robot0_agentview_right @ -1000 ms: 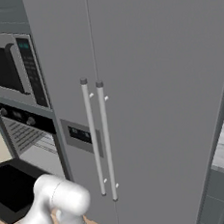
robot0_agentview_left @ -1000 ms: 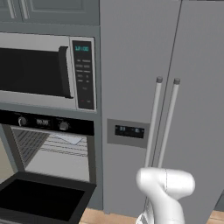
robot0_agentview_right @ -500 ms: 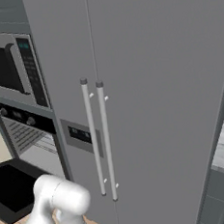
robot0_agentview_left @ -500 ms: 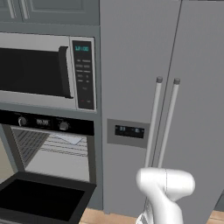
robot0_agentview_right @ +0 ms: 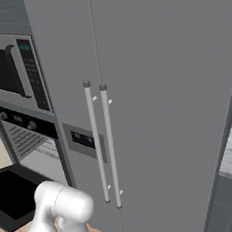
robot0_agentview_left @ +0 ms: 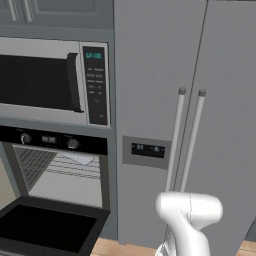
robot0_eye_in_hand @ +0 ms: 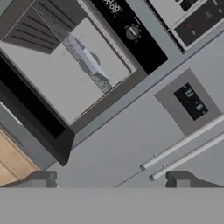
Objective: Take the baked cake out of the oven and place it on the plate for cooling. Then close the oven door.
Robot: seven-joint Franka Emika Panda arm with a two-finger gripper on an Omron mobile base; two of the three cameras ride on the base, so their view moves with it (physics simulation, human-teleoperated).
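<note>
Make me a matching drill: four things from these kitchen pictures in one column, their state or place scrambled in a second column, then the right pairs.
Things:
1. oven door
2. microwave
3. fridge
4. jaws of the gripper

States or places:
A. doors shut, two upright bar handles
B. spread wide, holding nothing
C. dropped open
D. right above the oven

Pairs: 1-C, 2-D, 3-A, 4-B
</note>
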